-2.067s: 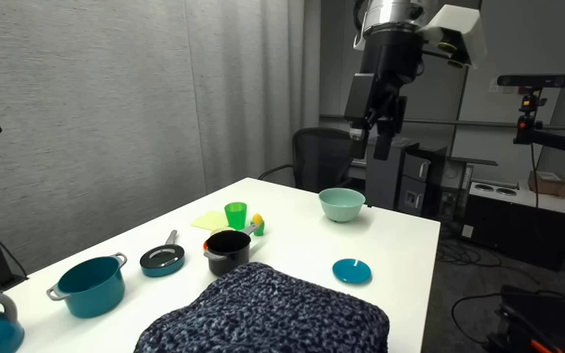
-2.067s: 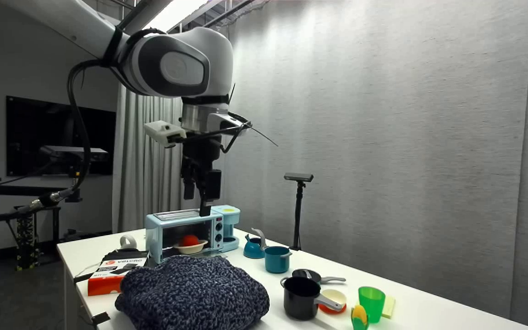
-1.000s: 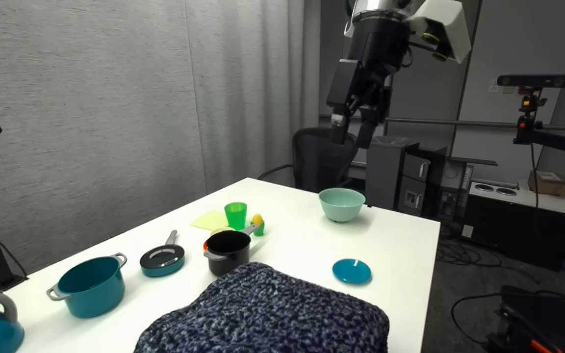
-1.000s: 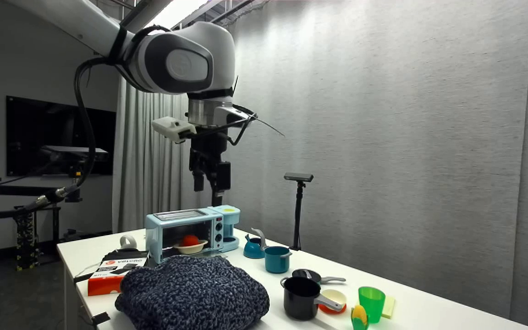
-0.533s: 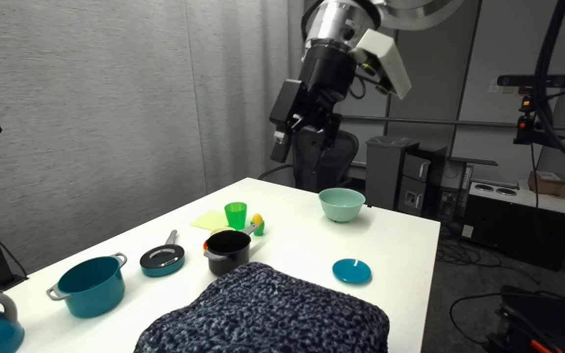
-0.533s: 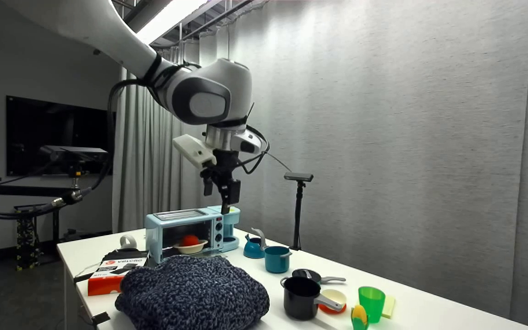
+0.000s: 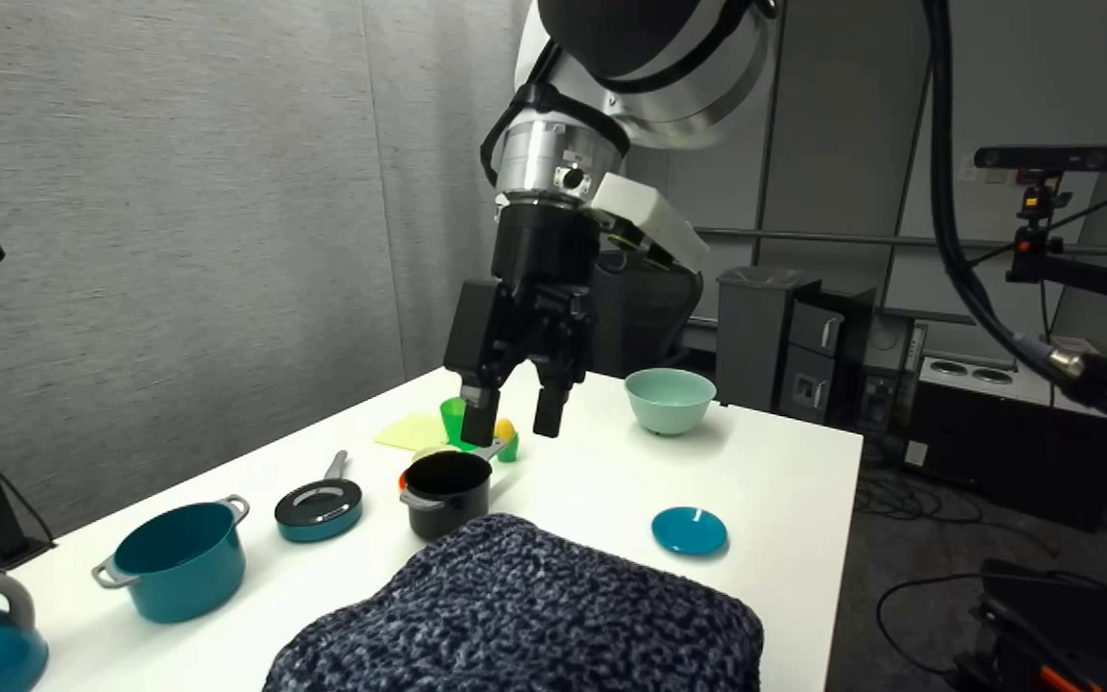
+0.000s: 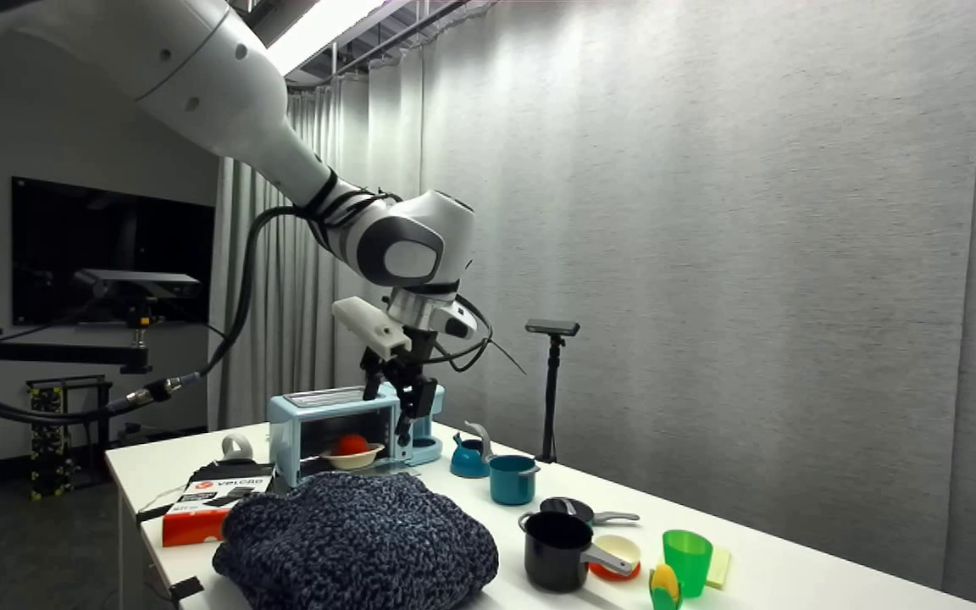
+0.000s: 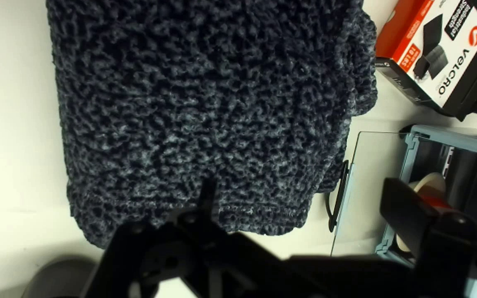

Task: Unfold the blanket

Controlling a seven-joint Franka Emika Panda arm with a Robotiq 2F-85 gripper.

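At six o'clock from my spread gripper (image 7: 513,431) in an exterior view lies the navy knitted blanket (image 7: 534,615), likely soft, floppy; I'd pinch its layered edge (image 9: 364,78), two o'clock in wrist view

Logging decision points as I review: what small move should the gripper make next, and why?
Probably lower the gripper toward an edge of the blanket: the gripper hangs open, clear of the blanket, which lies folded, layers showing along one side in the wrist view.
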